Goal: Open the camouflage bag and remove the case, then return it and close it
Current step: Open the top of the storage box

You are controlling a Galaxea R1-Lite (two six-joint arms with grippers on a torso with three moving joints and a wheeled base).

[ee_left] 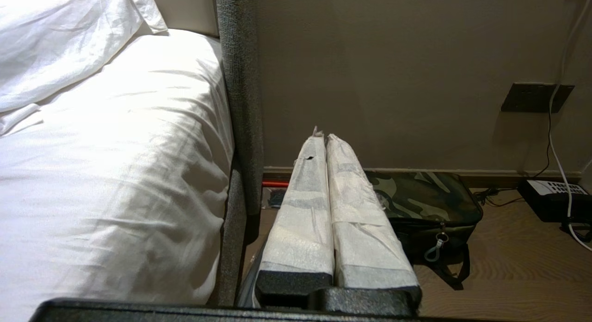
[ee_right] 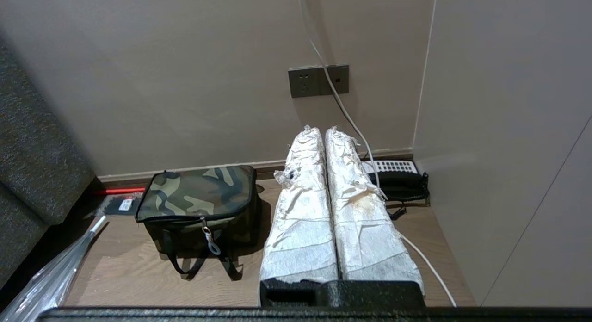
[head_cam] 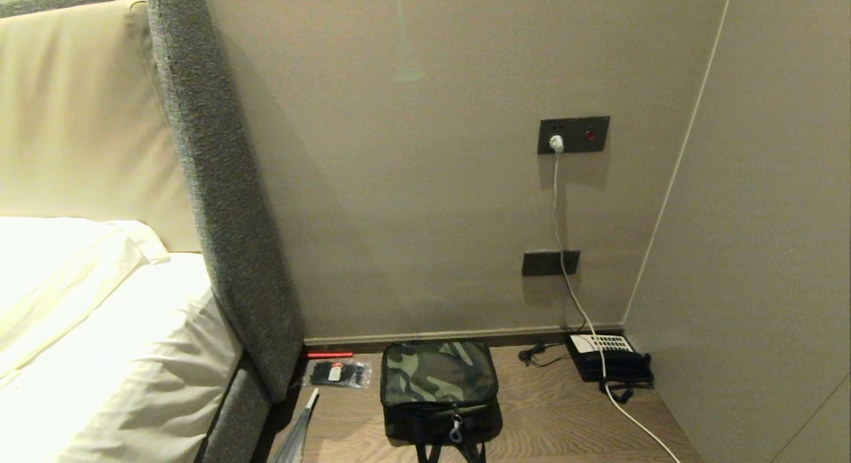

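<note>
The camouflage bag (head_cam: 439,390) stands zipped shut on a wooden surface by the wall, lid flat, black straps hanging down its front, a grey loop on the zipper pull (head_cam: 456,431). It also shows in the left wrist view as the camouflage bag (ee_left: 430,201) and in the right wrist view as the camouflage bag (ee_right: 199,197). The case is hidden. Neither arm shows in the head view. My left gripper (ee_left: 323,134) is shut and empty, held back from the bag. My right gripper (ee_right: 319,130) is shut and empty too, well short of the bag.
A black telephone (head_cam: 608,360) with a white keypad sits at the right corner, a white cable (head_cam: 565,263) running up to a wall socket (head_cam: 573,135). A small plastic packet (head_cam: 337,373) and red stick (head_cam: 329,354) lie left of the bag. A bed (head_cam: 100,343) with grey headboard (head_cam: 226,203) stands at left.
</note>
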